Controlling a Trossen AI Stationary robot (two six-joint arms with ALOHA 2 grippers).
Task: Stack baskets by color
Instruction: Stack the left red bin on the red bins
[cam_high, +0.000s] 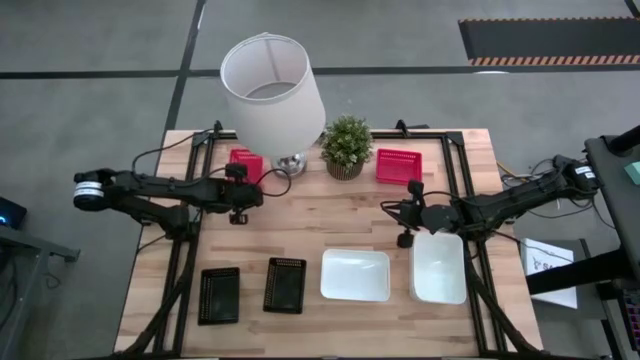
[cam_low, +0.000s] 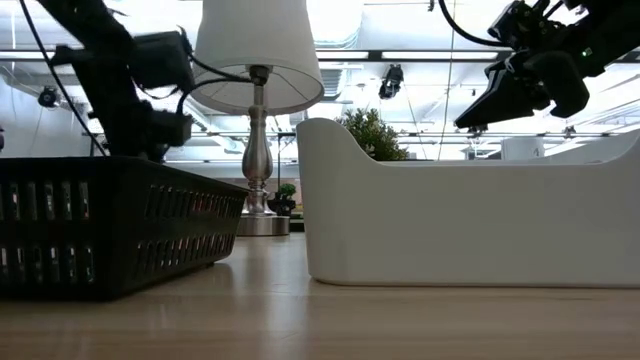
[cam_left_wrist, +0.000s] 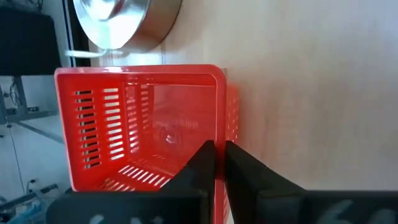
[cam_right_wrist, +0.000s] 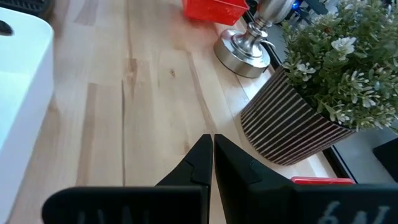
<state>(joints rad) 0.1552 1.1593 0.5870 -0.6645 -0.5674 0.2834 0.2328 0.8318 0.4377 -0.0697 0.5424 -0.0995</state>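
Note:
A red basket stands beside the lamp's base at the far left, and my left gripper is shut on it. A second red basket stands right of the plant. Two black baskets and two white baskets rest on their bottoms along the near edge. My right gripper hangs shut and empty in the air, just beyond the far end of the right white basket. My left gripper pinches one side wall of the red basket at its rim, near a corner. One finger is inside the basket and the other outside. The fingers slant down onto it. Whether the basket's bottom is off the table, I cannot tell.
A white-shaded lamp with a round metal base stands right beside the held basket. A potted plant stands between the two red baskets. Bare wood lies in the table's middle.

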